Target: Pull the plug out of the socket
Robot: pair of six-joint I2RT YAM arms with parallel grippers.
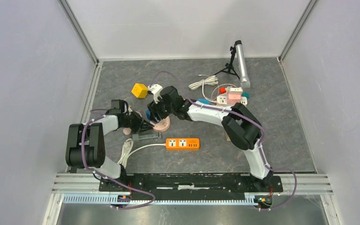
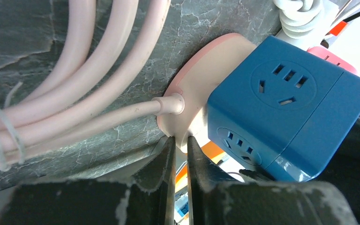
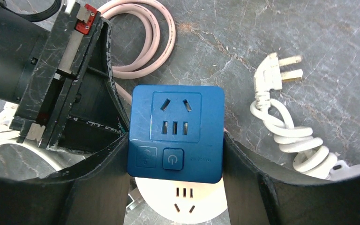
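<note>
Blue cube plug (image 3: 176,133) at centre of right wrist view, seated on pink round socket (image 3: 183,204); pale socket face showing just below the cube. Right hand (image 3: 176,157) pinching the cube, one finger flat against each side.

Top view: plug and socket left of centre on the table (image 1: 272,140), between the two arms.

Left hand (image 2: 181,140) pressed nearly together, only a sliver of gap. Tips touching the socket rim just under the cord exit; cannot tell whether any rim is nipped between them.

Pink cord (image 2: 75,112) running off left from the socket, looped and tied. White cable (image 3: 286,136) with bare prongs at right of right wrist view, apart from the cube. Orange power strip (image 1: 182,143) near the socket, lower right of it in top view. Yellow cube (image 1: 139,90) above left.
</note>
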